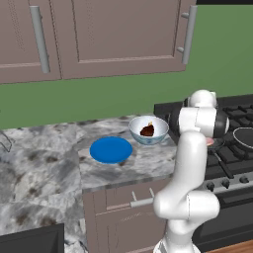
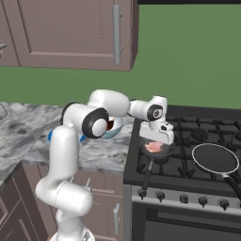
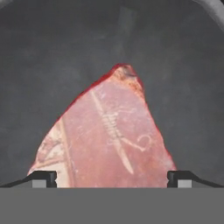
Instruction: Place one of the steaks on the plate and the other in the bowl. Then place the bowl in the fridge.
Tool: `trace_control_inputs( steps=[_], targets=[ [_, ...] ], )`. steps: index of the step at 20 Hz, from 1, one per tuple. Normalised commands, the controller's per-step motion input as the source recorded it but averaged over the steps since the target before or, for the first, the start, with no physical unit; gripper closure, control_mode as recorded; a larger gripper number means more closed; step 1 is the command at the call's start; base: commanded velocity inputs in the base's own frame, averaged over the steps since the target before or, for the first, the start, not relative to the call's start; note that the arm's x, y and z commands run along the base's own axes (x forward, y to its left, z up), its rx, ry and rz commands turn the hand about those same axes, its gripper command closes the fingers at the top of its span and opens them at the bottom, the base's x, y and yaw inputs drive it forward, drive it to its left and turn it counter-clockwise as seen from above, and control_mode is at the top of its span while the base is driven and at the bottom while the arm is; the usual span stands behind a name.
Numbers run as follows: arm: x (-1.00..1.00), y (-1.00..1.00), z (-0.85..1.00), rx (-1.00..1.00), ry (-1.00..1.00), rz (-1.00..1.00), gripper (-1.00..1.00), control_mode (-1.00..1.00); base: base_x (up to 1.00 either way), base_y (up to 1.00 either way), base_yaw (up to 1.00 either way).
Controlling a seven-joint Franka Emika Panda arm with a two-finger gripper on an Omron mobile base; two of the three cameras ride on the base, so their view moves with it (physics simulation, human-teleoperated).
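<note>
With its jaws spread wide and holding nothing, the gripper (image 3: 112,177) hangs just over the pink steak (image 3: 107,135) in the pan (image 2: 155,151). Closing too high could pinch air; the plate (image 1: 111,149) waits bare beside the bowl (image 1: 148,130).

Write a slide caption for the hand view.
Open claw poised over the pale pink steak in a black pan.
</note>
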Motion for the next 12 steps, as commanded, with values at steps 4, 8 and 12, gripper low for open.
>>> trace_control_inputs(
  steps=[4,8,12],
  targets=[
    [0.0,-0.07,-0.03,0.0,0.03,0.0,-1.0,-1.0,0.0,0.0,0.0],
    [0.0,-0.46,0.0,0.08,0.0,0.0,-1.0,-1.0,0.0,0.0,0.0],
    [0.0,-0.27,-0.02,0.11,0.0,0.0,-1.0,-1.0,0.0,0.0,0.0]
  ],
)
